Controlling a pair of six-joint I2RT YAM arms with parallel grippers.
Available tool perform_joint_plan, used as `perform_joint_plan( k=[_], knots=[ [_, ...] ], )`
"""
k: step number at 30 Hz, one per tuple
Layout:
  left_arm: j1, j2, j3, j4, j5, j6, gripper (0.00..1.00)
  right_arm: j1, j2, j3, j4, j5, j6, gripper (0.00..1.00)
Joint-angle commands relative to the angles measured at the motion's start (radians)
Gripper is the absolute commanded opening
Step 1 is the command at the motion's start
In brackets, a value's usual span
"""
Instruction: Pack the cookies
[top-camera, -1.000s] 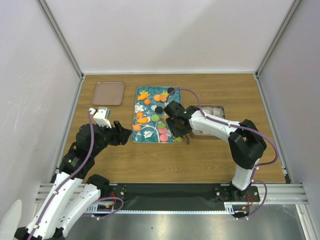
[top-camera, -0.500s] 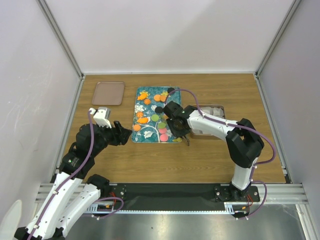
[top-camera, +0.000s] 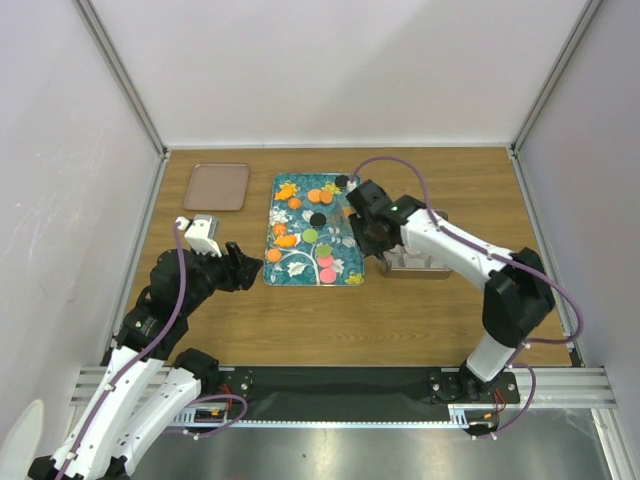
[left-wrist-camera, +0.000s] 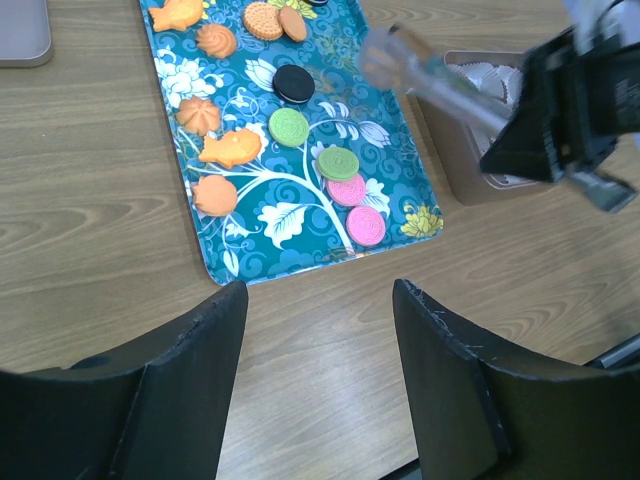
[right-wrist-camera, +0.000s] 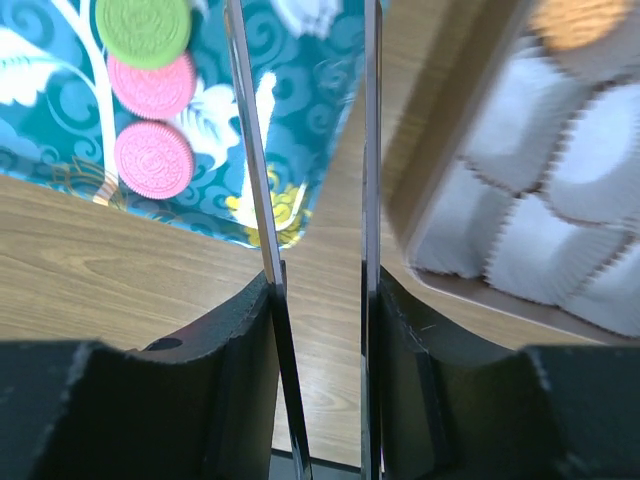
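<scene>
The cookies lie on the teal floral tray (top-camera: 300, 265): orange ones (top-camera: 315, 195) at the back, two black ones (top-camera: 318, 218), green ones (left-wrist-camera: 289, 127) and two pink ones (left-wrist-camera: 366, 225) near the front right. My right gripper (top-camera: 372, 235) is shut on metal tongs (right-wrist-camera: 250, 150), whose two blades run forward between tray and box (right-wrist-camera: 450, 150); their tips are out of view. An orange cookie (right-wrist-camera: 580, 20) sits in one paper cup of the box. My left gripper (left-wrist-camera: 320, 330) is open and holds nothing, over bare table at the tray's near left corner (top-camera: 255, 268).
The metal box (top-camera: 415, 265), lined with white paper cups (right-wrist-camera: 540, 230), stands right of the tray. An empty pinkish tray (top-camera: 218, 186) lies at the back left. Shaped orange biscuits (left-wrist-camera: 230, 148) fill the floral tray's left side.
My right arm has swung from the tray's near right corner back and to the right, over the box's left edge, with the tongs pinched a little narrower. The left arm has not moved.
</scene>
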Motion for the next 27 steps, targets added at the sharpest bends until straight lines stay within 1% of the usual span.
perform_joint_plan(
  k=[1,6,14,19,21,23,27],
  knots=[
    [-0.01,-0.008,-0.002,0.017,-0.009,0.006,0.66,-0.048,-0.116,0.035,-0.012,0.011,-0.017,0.28],
    [-0.011,-0.006,-0.002,0.02,-0.003,0.008,0.66,-0.166,-0.244,-0.019,-0.039,-0.009,-0.02,0.29],
    [-0.011,-0.011,-0.002,0.02,0.003,0.008,0.66,-0.284,-0.373,-0.215,-0.047,-0.025,-0.005,0.3],
    [-0.013,-0.015,-0.002,0.021,0.005,0.008,0.66,-0.33,-0.397,-0.269,-0.039,-0.026,-0.002,0.3],
    [-0.014,-0.014,-0.004,0.023,0.008,0.008,0.66,-0.346,-0.39,-0.287,-0.032,-0.017,0.004,0.3],
    [-0.014,-0.011,-0.004,0.023,0.015,0.011,0.66,-0.364,-0.386,-0.3,-0.004,-0.04,0.01,0.3],
    [-0.014,-0.003,-0.002,0.026,0.023,0.012,0.66,-0.37,-0.361,-0.306,0.022,-0.051,0.02,0.31]
  ],
)
